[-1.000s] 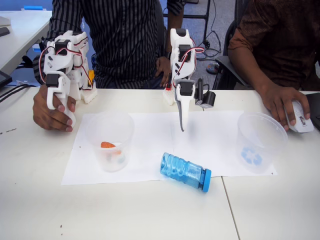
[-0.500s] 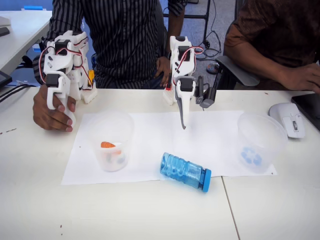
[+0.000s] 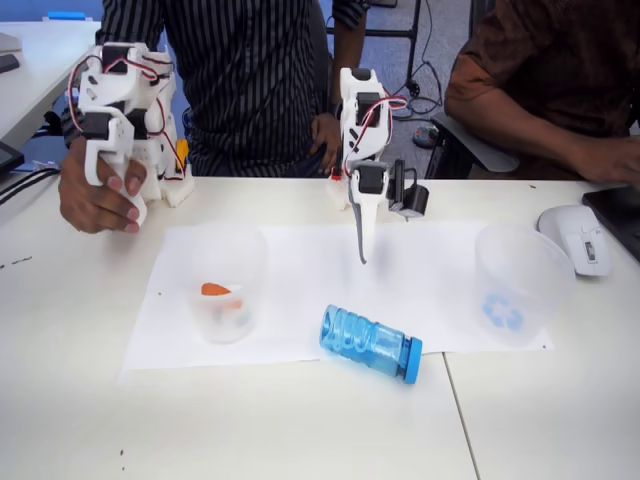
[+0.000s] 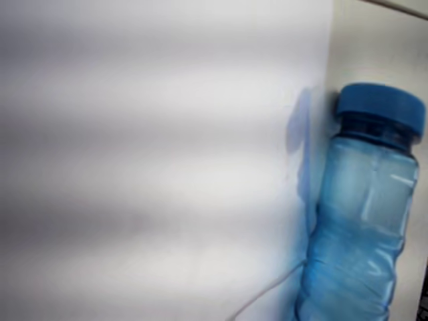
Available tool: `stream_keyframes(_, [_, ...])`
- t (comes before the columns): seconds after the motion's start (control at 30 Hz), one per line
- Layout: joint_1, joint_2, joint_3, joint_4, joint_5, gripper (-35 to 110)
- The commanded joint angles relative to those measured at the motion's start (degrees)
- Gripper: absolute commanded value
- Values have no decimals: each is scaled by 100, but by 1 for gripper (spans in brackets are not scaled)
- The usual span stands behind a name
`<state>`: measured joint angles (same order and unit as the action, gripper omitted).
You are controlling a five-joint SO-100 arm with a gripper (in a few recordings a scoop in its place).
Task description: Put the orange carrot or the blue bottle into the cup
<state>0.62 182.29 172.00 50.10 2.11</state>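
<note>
Your scene, item by item:

1. Gripper (image 3: 360, 255) — in the fixed view it hangs from the white arm (image 3: 362, 120) at the back of the table, fingers pointing down over the white paper sheet (image 3: 300, 260). The tip reads as 1 thin blade from this angle, so you cannot tell how far the jaws stand apart; nothing is between them. It is clear of the bottle, which lies nearer the camera.

2. Blue bottle (image 3: 370, 343) — lying on its side at the front edge of the paper, cap toward the right of the picture and slightly toward the camera. The wrist view shows the same blue bottle (image 4: 364, 221) at its right edge, cap uppermost, ribbed translucent body below, straddling the paper's border.

3. Orange carrot (image 3: 215, 290) — a small orange lump sitting inside the plain clear cup (image 3: 222, 285) on the left part of the paper.

4. Cup (image 3: 520, 285) — the clear one with the blue recycling arrows on its side, upright at the paper's right end, well apart from the bottle and the gripper (it looks to hold nothing).

5. Surroundings — white table (image 3: 300, 430); a computer mouse (image 3: 575, 235) to the right of the marked cup; 2 people behind the table.
</note>
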Motion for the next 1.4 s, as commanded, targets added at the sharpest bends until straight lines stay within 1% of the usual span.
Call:
stream_keyframes(0.0, [123, -316, -1195, 352, 88, 12])
stream_keyframes(0.13, [123, -1090, -2241, 536, 88, 13])
stream_keyframes(0.27, [149, -2268, -3313, 765, 97, 13])
stream_keyframes(0.33, [325, -2892, -3894, 932, 141, 13])
stream_keyframes(0.47, [905, -4131, -5194, 1345, 563, 13])
stream_keyframes(0.57, [1143, -4922, -6188, 1767, 773, 13])
stream_keyframes(0.67, [1160, -5563, -7146, 2215, 932, 17])
stream_keyframes(0.8, [1160, -6258, -8191, 2663, 958, 29])
stream_keyframes(0.93, [1160, -6864, -8903, 2971, 958, 36])
stream_keyframes(1.2, [1160, -8060, -9694, 3428, 958, 37])
stream_keyframes(1.37, [1151, -8402, -10055, 3498, 958, 37])
